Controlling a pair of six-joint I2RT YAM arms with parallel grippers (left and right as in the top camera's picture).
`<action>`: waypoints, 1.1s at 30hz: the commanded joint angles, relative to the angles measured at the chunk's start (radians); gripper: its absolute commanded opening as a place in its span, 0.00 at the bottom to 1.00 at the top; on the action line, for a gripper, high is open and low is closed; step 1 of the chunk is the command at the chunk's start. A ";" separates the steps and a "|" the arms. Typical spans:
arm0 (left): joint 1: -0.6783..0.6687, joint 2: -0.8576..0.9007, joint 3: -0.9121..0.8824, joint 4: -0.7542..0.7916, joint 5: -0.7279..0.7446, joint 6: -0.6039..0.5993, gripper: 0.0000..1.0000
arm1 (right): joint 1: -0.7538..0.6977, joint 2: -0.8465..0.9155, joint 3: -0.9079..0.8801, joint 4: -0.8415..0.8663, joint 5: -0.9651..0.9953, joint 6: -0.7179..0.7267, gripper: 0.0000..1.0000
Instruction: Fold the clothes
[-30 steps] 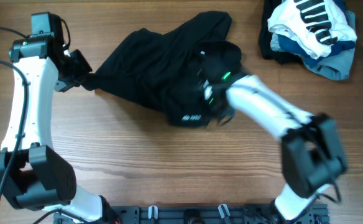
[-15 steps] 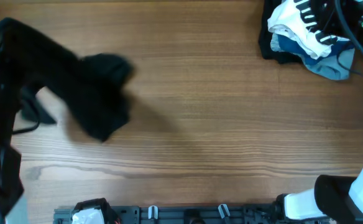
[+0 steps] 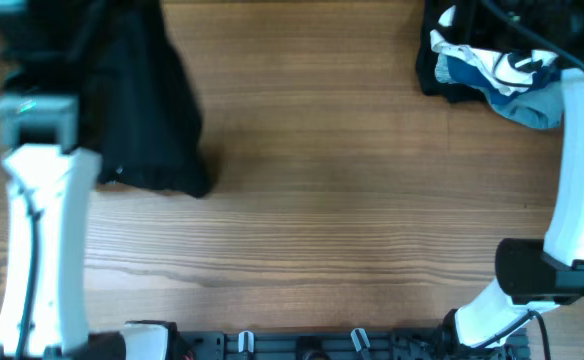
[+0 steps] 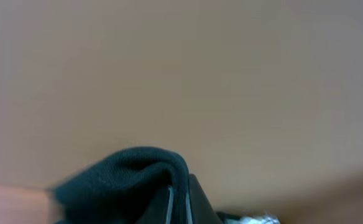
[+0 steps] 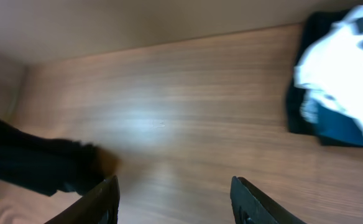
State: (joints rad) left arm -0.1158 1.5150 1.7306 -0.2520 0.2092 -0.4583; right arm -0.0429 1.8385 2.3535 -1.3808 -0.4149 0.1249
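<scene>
The large black garment [image 3: 147, 100] hangs bunched at the table's far left, lifted by my left arm [image 3: 34, 210]. In the left wrist view my left gripper [image 4: 180, 194] is shut on a fold of that black fabric [image 4: 125, 177]. My right gripper [image 5: 175, 199] is open with nothing between its fingers and only bare wood beneath it. Its view shows the black garment [image 5: 32, 162] far to the left and the pile of clothes [image 5: 346, 74] to the right. Overhead, my right arm [image 3: 582, 180] reaches up over that pile [image 3: 497, 70] of white striped, light blue and dark garments.
The wooden table [image 3: 322, 180] spreads between the black garment and the pile. A black rail with clips [image 3: 302, 345] runs along the front edge. The right arm's base [image 3: 532, 275] stands at the front right.
The black garment was dragged from the table's middle to the far left and lifted. My right gripper let go of it, opened, and swung to the back right above the pile.
</scene>
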 commanded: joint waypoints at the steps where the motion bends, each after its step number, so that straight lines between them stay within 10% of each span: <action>1: -0.263 0.060 0.049 0.039 0.052 0.032 0.04 | -0.076 -0.002 0.002 -0.002 -0.013 -0.021 0.58; 12: -0.425 0.043 0.328 0.014 -0.131 0.210 0.04 | -0.099 -0.002 0.002 -0.034 -0.013 -0.047 0.63; 22: -0.305 0.191 0.328 -0.570 -0.375 0.220 0.04 | -0.031 0.015 -0.076 -0.097 -0.036 -0.099 0.67; 33: 0.021 0.387 0.328 -0.662 -0.413 0.139 0.04 | 0.396 0.015 -0.549 0.071 0.099 0.020 0.68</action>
State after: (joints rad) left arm -0.1787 1.8908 2.0525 -0.9184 -0.1764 -0.2756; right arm 0.2707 1.8458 1.8915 -1.3388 -0.4145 0.0608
